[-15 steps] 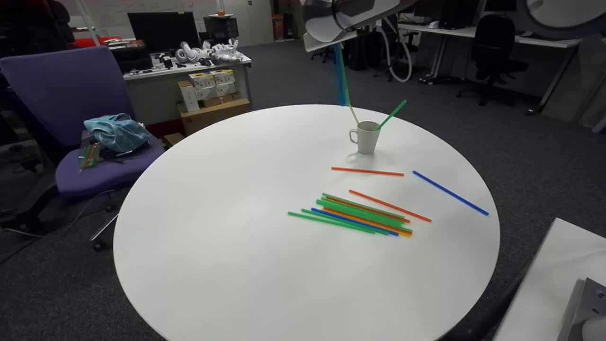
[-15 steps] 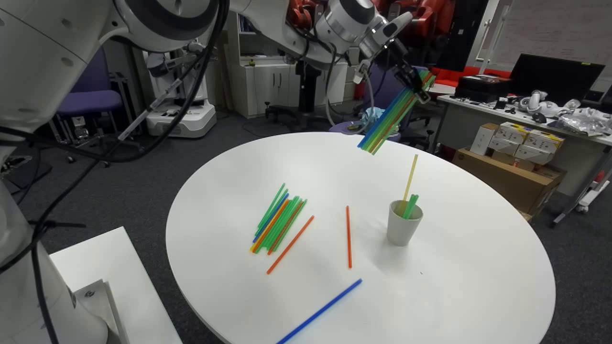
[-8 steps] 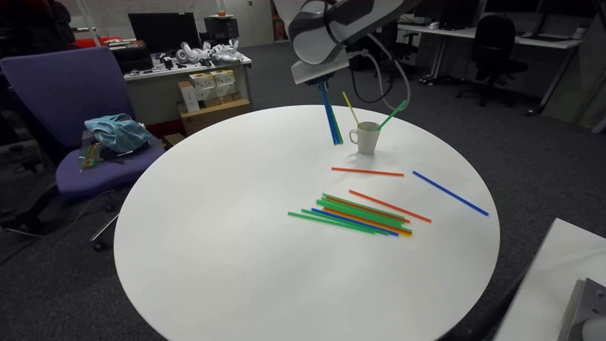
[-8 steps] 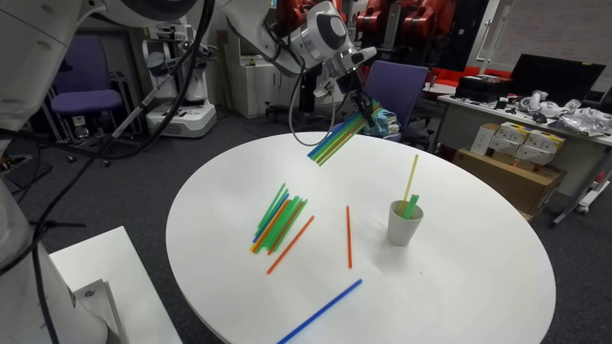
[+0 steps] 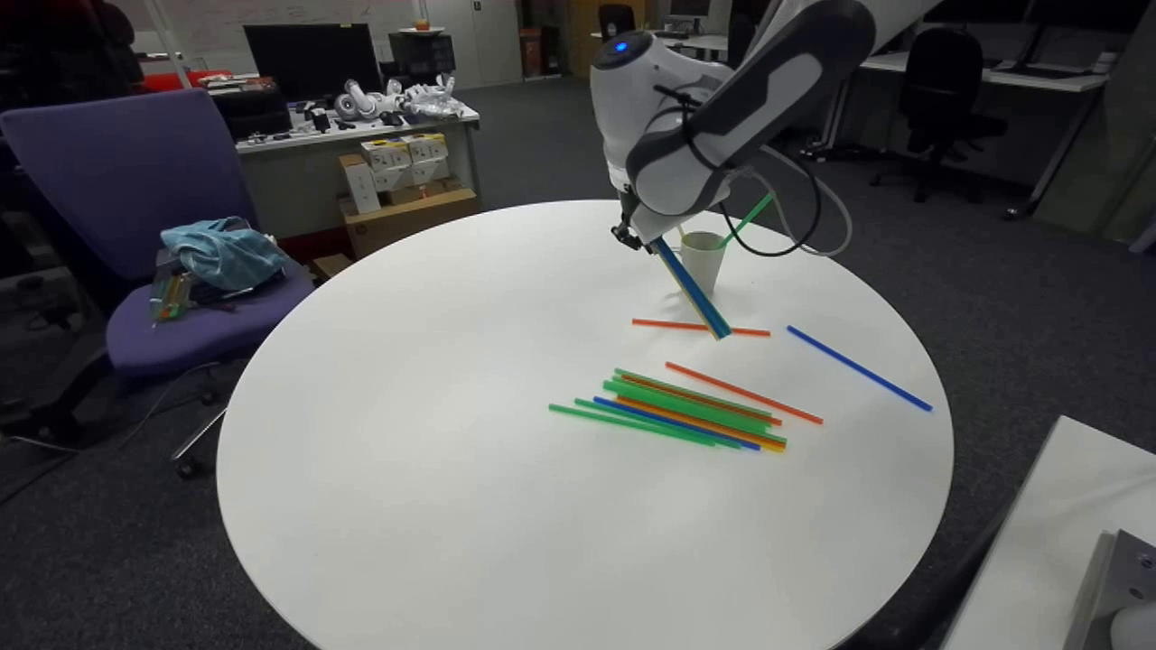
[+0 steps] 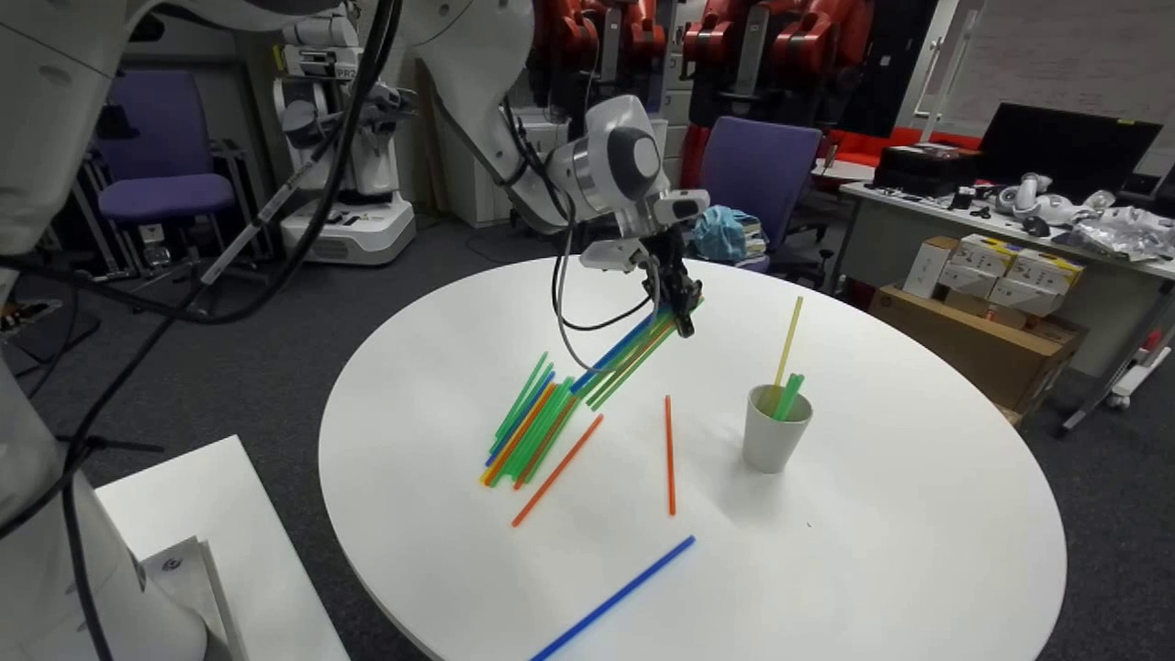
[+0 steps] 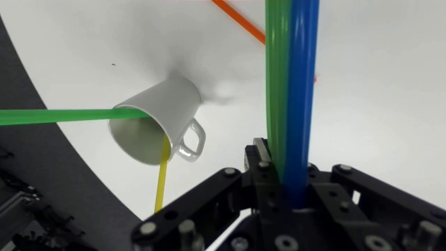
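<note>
White round table [image 7: 376, 87], bundle of straws [image 7: 292, 87] clamped in a gripper [image 7: 287, 157]

Dark carpet [image 7: 97, 181] showed past the table's edge at lower left in the wrist view. The gripper had its jaws close together, parted only by the green and blue bundle pinched between them. Left of the bundle, a white mug [image 7: 174, 101] stood upright on the table, a green straw [image 7: 80, 116] and a yellow straw [image 7: 162, 174] rising out of it. An orange straw [image 7: 240, 21] lay on the table and passed behind the bundle from this viewpoint.

In an exterior view, a purple chair [image 5: 135, 181] with a blue cloth [image 5: 226, 257] on its seat stood near the table. The bundle slanted down from the gripper, crossing in front of the mug; its lower end appeared over the orange straw, and whether it touched the tabletop could not be told. Nearer the camera lay a loose pile of straws [image 5: 691, 411], mostly green, with a red straw [image 5: 745, 393] just beside it and a blue straw [image 5: 858, 367] farther off.

In an exterior view, a white robot [image 6: 353, 229] and a desk [image 6: 881, 257] stood beyond the table. The arm [image 6: 482, 101] reached over the tabletop; the bundle's lower end overlapped the pile by line of sight, contact unclear. The mug stood well apart from both.
</note>
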Robot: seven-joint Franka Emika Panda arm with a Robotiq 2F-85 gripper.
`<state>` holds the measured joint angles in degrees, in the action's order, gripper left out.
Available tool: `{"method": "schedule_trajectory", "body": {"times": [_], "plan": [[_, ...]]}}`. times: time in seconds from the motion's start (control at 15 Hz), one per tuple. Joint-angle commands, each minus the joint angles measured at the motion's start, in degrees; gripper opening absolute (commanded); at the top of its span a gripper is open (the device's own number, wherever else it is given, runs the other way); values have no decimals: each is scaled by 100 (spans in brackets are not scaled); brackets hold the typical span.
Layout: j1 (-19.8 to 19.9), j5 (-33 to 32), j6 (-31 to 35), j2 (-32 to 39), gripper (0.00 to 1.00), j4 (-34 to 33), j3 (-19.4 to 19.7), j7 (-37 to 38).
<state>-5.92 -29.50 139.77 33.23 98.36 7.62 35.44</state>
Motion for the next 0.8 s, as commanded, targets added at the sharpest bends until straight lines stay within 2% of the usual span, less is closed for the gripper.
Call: {"method": "schedule_trajectory", "body": {"times": [0.0,0.2,0.27,0.47,0.53,0.73], "plan": [[436,508,1151,-541,1,1218,-139,-1328],[920,1042,1692,-611,1,1743,-497,-2644],[1207,1121,1705,-653,1,1863,-771,-3051],[1733,1472,1407,-771,1,2097,-1359,-4252],[1618,1795,1311,-805,1,2151,-1272,-4687],[1673,2121,1073,-826,1,2209,-1326,-5388]]}}
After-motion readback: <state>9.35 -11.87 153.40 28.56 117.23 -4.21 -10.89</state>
